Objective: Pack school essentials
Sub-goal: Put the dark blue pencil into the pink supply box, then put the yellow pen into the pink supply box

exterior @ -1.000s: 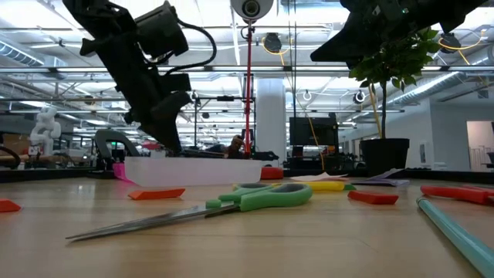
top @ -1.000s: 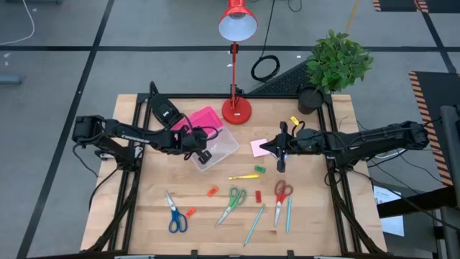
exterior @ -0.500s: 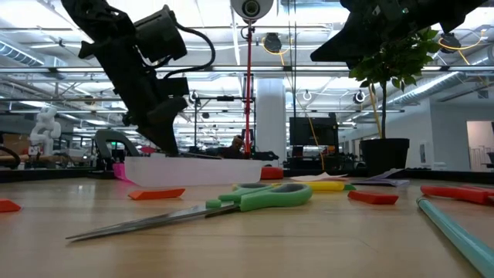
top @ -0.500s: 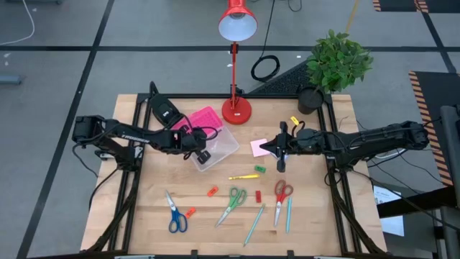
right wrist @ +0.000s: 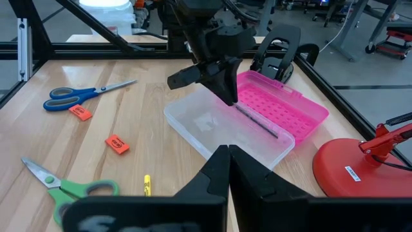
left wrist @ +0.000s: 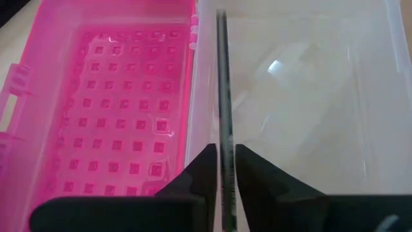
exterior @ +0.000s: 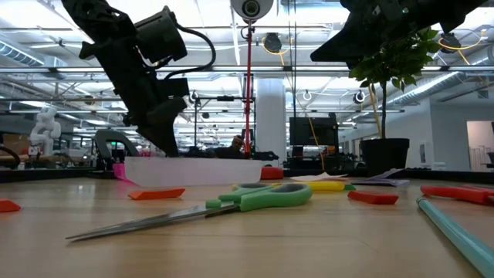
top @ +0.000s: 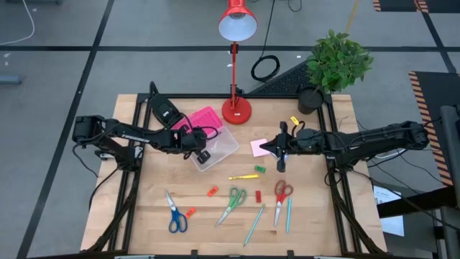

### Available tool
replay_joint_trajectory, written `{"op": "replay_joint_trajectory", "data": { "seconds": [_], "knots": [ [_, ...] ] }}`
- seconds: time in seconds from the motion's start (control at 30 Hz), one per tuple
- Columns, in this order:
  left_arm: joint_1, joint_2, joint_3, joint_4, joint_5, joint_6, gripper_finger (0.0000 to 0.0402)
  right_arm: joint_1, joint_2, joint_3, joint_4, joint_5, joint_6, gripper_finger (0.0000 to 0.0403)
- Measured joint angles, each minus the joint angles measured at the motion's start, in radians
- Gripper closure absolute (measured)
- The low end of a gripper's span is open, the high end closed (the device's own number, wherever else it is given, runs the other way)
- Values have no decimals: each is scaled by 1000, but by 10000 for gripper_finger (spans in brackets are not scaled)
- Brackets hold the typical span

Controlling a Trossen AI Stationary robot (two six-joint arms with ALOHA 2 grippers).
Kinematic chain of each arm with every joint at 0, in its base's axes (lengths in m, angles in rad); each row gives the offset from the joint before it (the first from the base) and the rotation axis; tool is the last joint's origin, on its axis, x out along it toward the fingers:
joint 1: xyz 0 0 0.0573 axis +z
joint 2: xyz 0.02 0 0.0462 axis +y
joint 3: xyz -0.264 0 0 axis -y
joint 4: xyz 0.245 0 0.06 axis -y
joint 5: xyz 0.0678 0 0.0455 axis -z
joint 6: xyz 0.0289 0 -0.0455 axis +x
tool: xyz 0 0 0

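Your left gripper (left wrist: 222,169) has opened a little around a thin dark pen (left wrist: 223,96), letting it go over the clear box (top: 215,149) just beside the seam with its open pink lid (top: 203,116); in the right wrist view the pen (right wrist: 257,122) slants down over the box's far wall. From the box, the rest of the essentials lie toward 5 and 6 o'clock: green scissors (top: 232,202), red scissors (top: 282,191), a yellow pen (top: 244,176), a red eraser (top: 212,191). Blue scissors (top: 175,214) sit at about 7 o'clock. A pink sticky pad (top: 259,147) lies at 3 o'clock, just beside your right gripper (top: 281,145), whose fingers are closed on nothing.
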Motion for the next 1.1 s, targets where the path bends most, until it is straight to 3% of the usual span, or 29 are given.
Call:
{"op": "replay_joint_trajectory", "data": {
  "seconds": [0.13, 0.7, 0.9, 1.1],
  "knots": [
    [0, 0, 0, 0, -6, 0, 318, 0, 0, 0, 0, 0, 0, 403],
    [-13, 0, 0, 109, -2, 67, 316, -1, 0, 0, -6, -27, 60, 400],
    [-27, 0, 0, 124, -2, 73, 316, 10, 18, 0, -24, -104, 93, 364],
    [-36, 0, 0, 129, 0, 93, 316, 34, 89, 35, -37, -106, 78, 321]
  ]
}}
